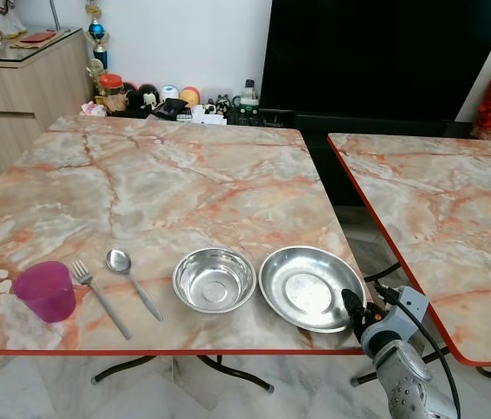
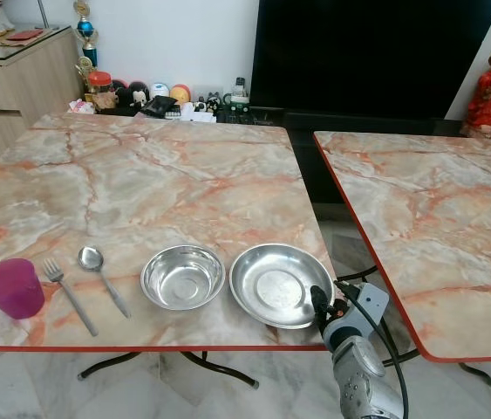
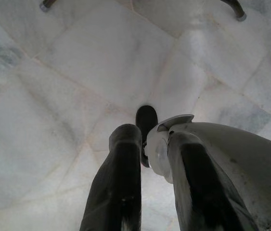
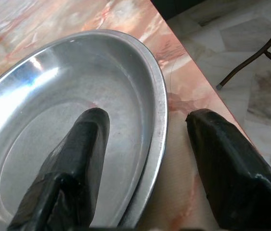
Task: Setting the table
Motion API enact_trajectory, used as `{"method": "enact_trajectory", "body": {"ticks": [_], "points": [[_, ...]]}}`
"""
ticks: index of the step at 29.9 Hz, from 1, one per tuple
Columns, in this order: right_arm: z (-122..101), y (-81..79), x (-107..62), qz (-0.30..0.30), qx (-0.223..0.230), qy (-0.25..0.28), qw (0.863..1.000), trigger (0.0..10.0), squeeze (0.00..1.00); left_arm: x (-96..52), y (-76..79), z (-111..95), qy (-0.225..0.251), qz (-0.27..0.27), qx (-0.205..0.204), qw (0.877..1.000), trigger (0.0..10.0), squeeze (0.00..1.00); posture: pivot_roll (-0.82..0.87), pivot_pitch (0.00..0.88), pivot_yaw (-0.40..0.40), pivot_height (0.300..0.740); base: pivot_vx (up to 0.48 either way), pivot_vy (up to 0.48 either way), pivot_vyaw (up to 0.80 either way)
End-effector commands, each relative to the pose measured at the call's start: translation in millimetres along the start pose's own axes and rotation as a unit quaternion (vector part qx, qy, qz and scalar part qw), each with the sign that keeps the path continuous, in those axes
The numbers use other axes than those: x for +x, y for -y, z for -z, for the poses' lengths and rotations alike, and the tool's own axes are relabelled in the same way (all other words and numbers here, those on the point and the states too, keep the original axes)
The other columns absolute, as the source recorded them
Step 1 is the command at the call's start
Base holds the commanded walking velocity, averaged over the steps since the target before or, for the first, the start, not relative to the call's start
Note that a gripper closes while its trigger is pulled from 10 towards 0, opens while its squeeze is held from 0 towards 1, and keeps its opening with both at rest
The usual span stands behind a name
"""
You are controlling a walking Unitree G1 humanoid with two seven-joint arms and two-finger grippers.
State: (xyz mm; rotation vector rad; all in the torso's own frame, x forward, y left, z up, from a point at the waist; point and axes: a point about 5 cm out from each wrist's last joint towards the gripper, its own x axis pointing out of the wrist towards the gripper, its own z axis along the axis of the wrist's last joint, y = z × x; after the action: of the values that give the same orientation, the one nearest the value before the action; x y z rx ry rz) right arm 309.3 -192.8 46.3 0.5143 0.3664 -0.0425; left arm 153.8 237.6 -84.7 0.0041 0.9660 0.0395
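Marble-patterned table [image 1: 184, 183] with a red edge carries the place setting in a row along its near side: a purple cup [image 1: 45, 291] at the far left, then a fork [image 1: 98, 297], a spoon [image 1: 132, 281], a steel bowl [image 1: 214, 279] and a wide steel plate [image 1: 311, 288] near the table's right corner. The right gripper [image 4: 147, 144] sits at the plate's near right rim with its fingers spread wide, one black finger [image 4: 70, 178] over the inside of the plate and the other over the bare tabletop just outside the rim, so the rim lies between them without being clamped. The left gripper [image 3: 149, 144] hangs above the pale marble floor [image 3: 53, 86], its two fingers a narrow gap apart and holding nothing. A second matching table [image 1: 437, 218] stands to the right, apart from the first.
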Motion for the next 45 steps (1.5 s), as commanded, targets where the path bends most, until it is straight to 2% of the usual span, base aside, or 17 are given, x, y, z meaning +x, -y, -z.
{"method": "enact_trajectory", "body": {"ticks": [1, 2, 3, 4, 5, 6, 20, 31, 38, 39, 41, 42, 43, 45], "points": [[2.4, 2.3, 0.6, 0.005, -0.003, -0.016, 1.000, 10.0, 0.00, -1.5, -1.3, 7.4, -0.018, 0.000, -0.002, 1.000, 10.0, 0.00, 0.09, 0.014, -0.077, 0.740, 0.000, 0.000, 0.00], [2.8, 2.4, 0.6, 0.006, -0.004, -0.017, 1.000, 10.0, 0.00, -1.5, -1.3, 7.8, -0.019, -0.001, -0.003, 1.000, 10.0, 0.00, 0.09, 0.014, -0.077, 0.740, 0.000, 0.000, 0.00], [3.7, 2.9, 1.0, 0.007, -0.007, -0.023, 1.000, 6.2, 0.00, -1.7, -1.5, 8.7, -0.021, -0.002, -0.003, 1.000, 10.0, 0.00, 0.09, 0.014, -0.079, 0.740, 0.000, 0.000, 0.00], [4.3, 3.5, 1.3, 0.010, -0.008, -0.027, 1.000, 4.5, 0.00, -1.8, -1.4, 9.2, -0.022, -0.002, -0.003, 1.000, 10.0, 0.00, 0.09, 0.014, -0.081, 0.740, 0.000, 0.000, 0.00], [4.3, 3.5, 1.3, 0.010, -0.008, -0.027, 1.000, 4.5, 0.00, -1.8, -1.4, 9.2, -0.022, -0.002, -0.003, 1.000, 10.0, 0.00, 0.09, 0.014, -0.081, 0.740, 0.000, 0.000, 0.00], [5.5, 3.7, 1.5, 0.010, -0.008, -0.032, 0.999, 0.0, 0.00, -1.8, -1.3, 9.3, -0.022, -0.002, -0.004, 1.000, 10.0, 0.00, 0.09, 0.014, -0.081, 0.740, 0.000, 0.000, 0.00], [7.3, -2.5, 5.2, -0.010, -0.019, -0.051, 0.998, 0.0, 0.00, -2.1, 0.6, 12.9, -0.027, -0.004, -0.010, 1.000, 10.0, 0.00, 0.10, 0.010, -0.088, 0.740, 0.000, 0.000, 0.00], [4.1, -2.1, 6.7, 0.000, -0.021, -0.038, 0.999, 0.0, 0.00, -2.4, -0.4, 13.3, -0.027, -0.004, -0.010, 1.000, 10.0, 0.00, 0.10, 0.009, -0.088, 0.740, 0.000, 0.000, 0.00], [-11.8, 5.5, 5.3, 0.039, -0.005, 0.034, 0.999, 0.0, 0.00, -1.9, -0.6, 10.5, -0.023, -0.003, -0.001, 1.000, 10.0, 0.00, 0.10, 0.006, -0.086, 0.740, 0.000, 0.000, 0.00], [-18.8, 6.9, 3.8, 0.047, 0.009, 0.066, 0.997, 0.0, 0.00, -1.8, -0.3, 10.0, -0.022, -0.003, 0.003, 1.000, 10.0, 0.00, 0.10, 0.006, -0.085, 0.740, 0.000, 0.000, 0.00], [-22.1, 7.3, 3.1, 0.049, 0.018, 0.081, 0.995, 0.0, 0.00, -1.7, -0.3, 9.7, -0.022, -0.003, 0.004, 1.000, 10.0, 0.00, 0.10, 0.006, -0.085, 0.740, 0.000, 0.000, 0.00], [-31.0, 7.4, 0.5, 0.051, 0.037, 0.121, 0.991, 0.0, 0.00, -1.5, 0.1, 9.2, -0.021, -0.003, 0.005, 1.000, 10.0, 0.00, 0.10, 0.007, -0.084, 0.740, 0.000, 0.000, 0.00], [-34.9, 6.9, -0.9, 0.050, 0.046, 0.139, 0.988, 0.0, 0.00, -1.4, 0.2, 8.9, -0.021, -0.003, 0.006, 1.000, 10.0, 0.00, 0.10, 0.007, -0.084, 0.740, 0.000, 0.000, 0.00], [-37.3, 6.6, -1.8, 0.050, 0.052, 0.151, 0.986, 0.0, 0.00, -1.3, 0.3, 8.7, -0.020, -0.004, 0.006, 1.000, 10.0, 0.00, 0.10, 0.007, -0.084, 0.740, 0.000, 0.000, 0.00]]}}
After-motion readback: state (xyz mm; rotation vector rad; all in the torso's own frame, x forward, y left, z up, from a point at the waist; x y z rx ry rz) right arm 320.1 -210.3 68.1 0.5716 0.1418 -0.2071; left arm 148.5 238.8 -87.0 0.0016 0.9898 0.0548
